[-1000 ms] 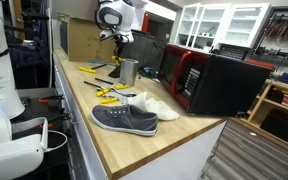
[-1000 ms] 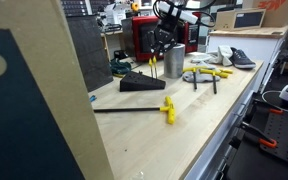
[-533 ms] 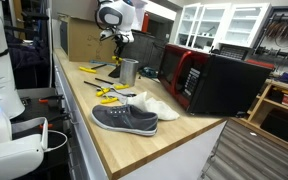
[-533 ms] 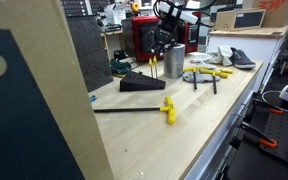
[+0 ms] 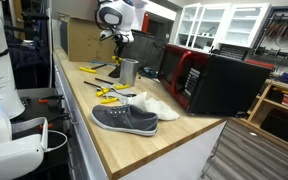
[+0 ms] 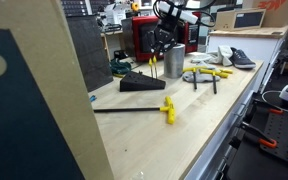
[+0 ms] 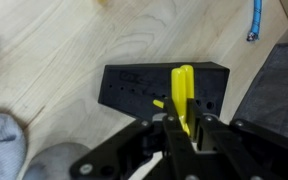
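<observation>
While I hover arm over wooden bench (image 5: 134,140), black wedge block (image 7: 134,90) lies below, metal cup (image 6: 173,63) just beside. Gripper (image 7: 187,127) fingers clenched on yellow tool (image 7: 183,88), upright above block.

The arm (image 5: 112,14) has a glossy white shell made of thick, rounded links, with dark trim where the sections meet. In both exterior views it ends in a wrist of black parts. The gripper (image 5: 115,40) is black and blocky, far darker than the links above it. In the wrist view its body is matte black, with two straight, narrow fingers (image 7: 203,135) and angular linkage bars behind them. A pale streak crosses the dark housing near the lower edge.
</observation>
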